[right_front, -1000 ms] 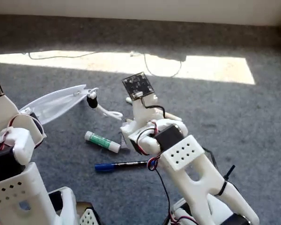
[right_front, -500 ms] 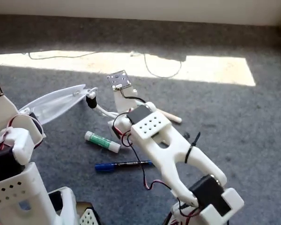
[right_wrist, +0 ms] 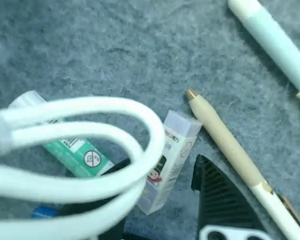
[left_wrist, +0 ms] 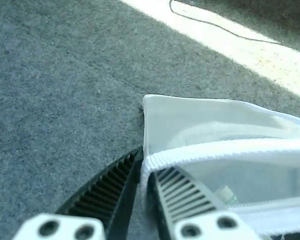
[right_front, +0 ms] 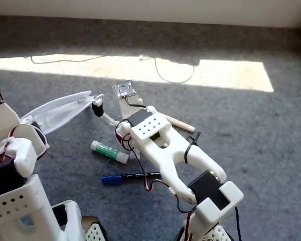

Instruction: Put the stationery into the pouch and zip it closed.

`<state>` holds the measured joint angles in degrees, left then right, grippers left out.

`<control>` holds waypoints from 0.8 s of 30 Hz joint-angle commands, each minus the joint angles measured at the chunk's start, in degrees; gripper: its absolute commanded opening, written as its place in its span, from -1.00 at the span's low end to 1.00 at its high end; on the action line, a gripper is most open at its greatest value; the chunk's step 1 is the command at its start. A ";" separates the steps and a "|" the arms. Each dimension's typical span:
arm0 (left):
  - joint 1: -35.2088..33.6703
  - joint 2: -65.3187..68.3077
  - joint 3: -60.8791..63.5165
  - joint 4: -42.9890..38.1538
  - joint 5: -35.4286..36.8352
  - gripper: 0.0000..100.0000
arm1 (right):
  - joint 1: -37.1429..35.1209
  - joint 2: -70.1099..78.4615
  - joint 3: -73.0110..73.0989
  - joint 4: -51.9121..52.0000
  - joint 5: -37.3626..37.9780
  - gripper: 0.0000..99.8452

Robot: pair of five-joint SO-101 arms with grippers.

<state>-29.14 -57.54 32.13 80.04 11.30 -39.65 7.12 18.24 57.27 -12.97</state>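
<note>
The left gripper (left_wrist: 144, 172) has its jaws drawn in to a narrow slit, clamped on the zip edge of the pouch (left_wrist: 215, 125) at one corner. In the left wrist view the pouch's two zip bands stand apart, so the mouth is open. In the high view the pouch lies left of centre, slanting up toward the right, just above the left arm (right_front: 15, 165).

The right gripper (right_front: 123, 108) sits at upper centre of the high view, just right of the pouch's tip and over a white cord (right_front: 109, 119). How far it is open cannot be told, but it holds nothing. In the right wrist view the cord loops across the lower left, close to the camera.

All the stationery seen lies on the carpet (right_front: 251, 140), outside the pouch:
- The glue stick (right_front: 109, 151) is left of centre, below the pouch.
- The blue pen (right_front: 129, 176) is below the glue stick, its right end under the right arm (right_front: 165, 150).
- The beige pen (right_front: 178, 123) is just right of that arm.
- The eraser (right_wrist: 169, 160) is between the glue stick and the beige pen, near both.
- The pale pen (right_wrist: 270, 35) is at the upper right of the right wrist view.

A thin cable (right_front: 170, 78) crosses the sunlit strip at the top.
</note>
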 commanded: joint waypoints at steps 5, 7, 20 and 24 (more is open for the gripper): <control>-0.40 0.13 -0.57 -1.23 0.26 -0.99 | 1.63 2.42 -5.76 -0.75 -0.79 -0.66; -0.40 0.13 -0.57 -1.23 0.26 -0.99 | 1.63 3.74 -6.46 -0.75 -0.79 -0.66; -0.40 0.13 -0.57 -1.23 0.26 -0.99 | 1.45 8.57 -9.89 -0.40 -0.53 -0.83; -0.40 0.13 -0.57 -1.23 0.26 -0.99 | 1.80 6.90 -9.89 -0.31 -0.35 -0.84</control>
<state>-29.14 -57.54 32.13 80.04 11.30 -38.68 16.62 11.47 57.27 -13.41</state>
